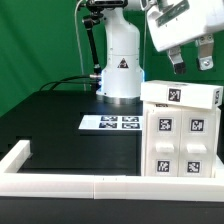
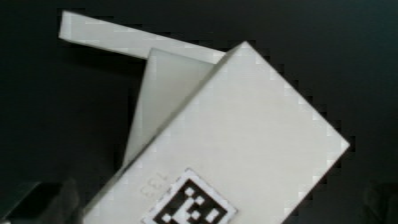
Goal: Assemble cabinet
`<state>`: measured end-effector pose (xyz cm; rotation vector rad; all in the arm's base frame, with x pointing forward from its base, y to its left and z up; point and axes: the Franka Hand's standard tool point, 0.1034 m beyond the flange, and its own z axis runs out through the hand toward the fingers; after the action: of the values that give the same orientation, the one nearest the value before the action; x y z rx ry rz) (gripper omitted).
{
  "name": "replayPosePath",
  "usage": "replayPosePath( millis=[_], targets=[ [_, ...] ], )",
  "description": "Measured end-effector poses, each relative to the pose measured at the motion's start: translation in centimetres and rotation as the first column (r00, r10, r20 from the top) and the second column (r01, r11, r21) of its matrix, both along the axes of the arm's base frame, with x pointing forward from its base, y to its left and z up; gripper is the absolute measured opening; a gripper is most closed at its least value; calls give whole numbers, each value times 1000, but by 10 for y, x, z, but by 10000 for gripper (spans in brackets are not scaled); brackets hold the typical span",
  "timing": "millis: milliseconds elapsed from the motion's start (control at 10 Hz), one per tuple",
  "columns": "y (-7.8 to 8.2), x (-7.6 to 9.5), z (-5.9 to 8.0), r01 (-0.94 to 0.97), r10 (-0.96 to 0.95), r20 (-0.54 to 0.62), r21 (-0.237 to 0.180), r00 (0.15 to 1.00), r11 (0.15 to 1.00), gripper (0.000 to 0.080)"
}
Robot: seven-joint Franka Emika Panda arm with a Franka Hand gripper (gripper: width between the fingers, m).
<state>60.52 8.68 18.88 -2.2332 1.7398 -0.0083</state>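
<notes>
We take the cabinet as our landmark: it stands on the black table, a white tagged box close against the white border rail that runs in front of it, with a flat tagged panel lying across its top. That rail likely serves as a stop, so the box cannot slide when parts are pressed on. The marker board lies flat on the table beside the cabinet, between it and the arm's base. Our hand hangs directly above the cabinet, clear of it, its two fingers spread apart and holding nothing. From the wrist we look down on a white tagged panel, which suggests we are lining up over the top part before reaching for it.
</notes>
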Motion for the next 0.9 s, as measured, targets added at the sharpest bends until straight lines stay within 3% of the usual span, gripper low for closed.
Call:
replayPosePath(
  millis=[400,500,600,700,800,900],
  targets=[
    [0,-1,-1,-312,317,65,-77,946,947,797],
    [-2,0,0,-557,577,64,-193,814,808,797],
    [-3,2,1,-683,715,57,-250,697,686,797],
    [-1,3,0,-793,832,26,-289,554,536,797],
    [4,5,-2,-888,931,-36,-318,362,333,797],
    [3,8,-2,-887,934,-32,-326,355,327,797]
  ],
)
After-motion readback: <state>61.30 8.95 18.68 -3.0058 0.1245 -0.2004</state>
